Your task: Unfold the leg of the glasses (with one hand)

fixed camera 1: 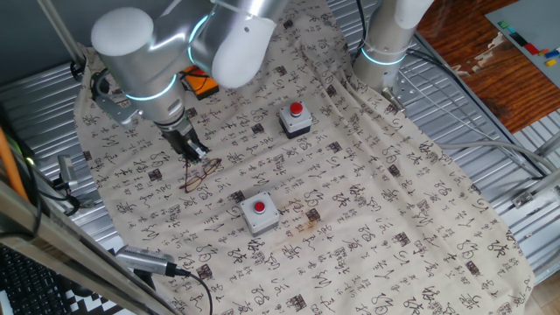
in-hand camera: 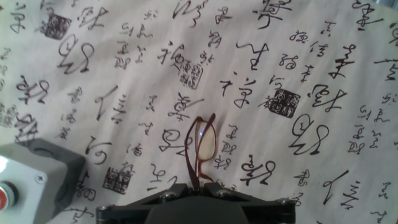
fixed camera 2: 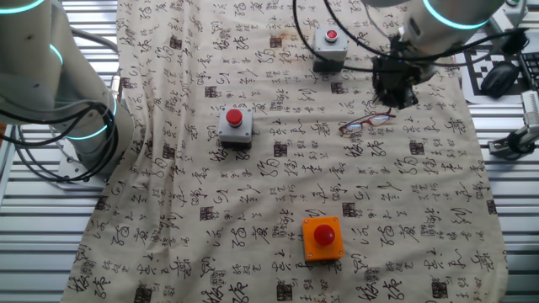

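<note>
The glasses (fixed camera 1: 199, 173) lie on the calligraphy cloth, a thin reddish-brown wire frame with clear lenses. In the other fixed view the glasses (fixed camera 2: 366, 123) sit just left of and below my gripper (fixed camera 2: 394, 99). In the hand view the glasses (in-hand camera: 202, 146) run from the middle of the frame down behind the jaws, and one lens and the rim show above them. My gripper (in-hand camera: 197, 185) is shut above the glasses, its two dark fingers pressed close together. In one fixed view the gripper (fixed camera 1: 194, 152) points down at the glasses' upper end.
Two grey boxes with red buttons (fixed camera 1: 296, 120) (fixed camera 1: 260, 213) stand on the cloth to the right of the glasses. An orange button box (fixed camera 2: 322, 238) sits farther off. One grey box (in-hand camera: 37, 180) shows at the hand view's lower left. A second arm's base (fixed camera 2: 59, 93) stands beside the table.
</note>
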